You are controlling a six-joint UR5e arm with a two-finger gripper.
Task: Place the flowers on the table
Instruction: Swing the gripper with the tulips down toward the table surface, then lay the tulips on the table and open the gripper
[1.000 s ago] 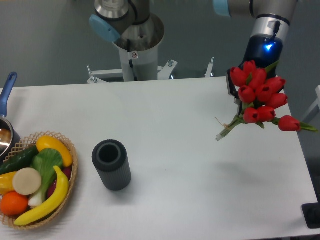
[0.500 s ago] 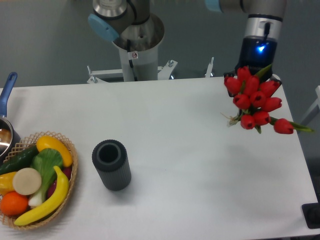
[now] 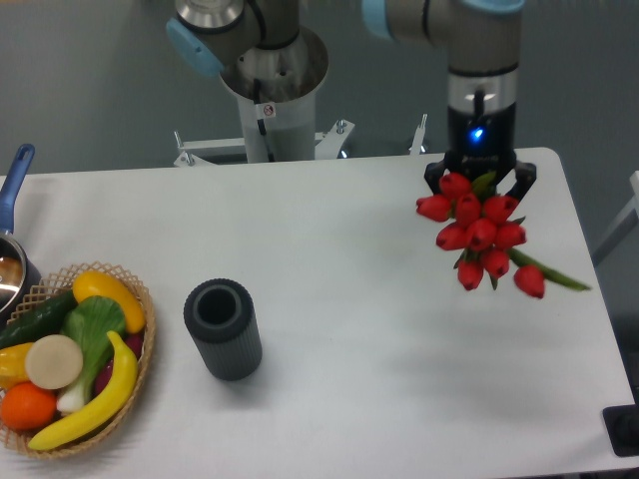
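While clamped in the fingers (image 3: 480,178) — flowers (image 3: 477,236) well right of cylinder (image 3: 223,328), basket (image 3: 140,317).

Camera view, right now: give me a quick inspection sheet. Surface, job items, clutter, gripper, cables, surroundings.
Surface: white table, matte, no spills seen.
Job's things: flowers, red tulips, held in the air over the table's right side, heads pointing down toward the camera; not yet set down.
Clutter: dark ribbed cylinder upright, left of centre; wicker basket of fruit and vegetables at the left edge; pot with blue handle partly cut off at far left.
Gripper: gripper shut on the flowers.
Cables: nothing seen.
Surroundings: robot base pedestal behind the table; grey floor.
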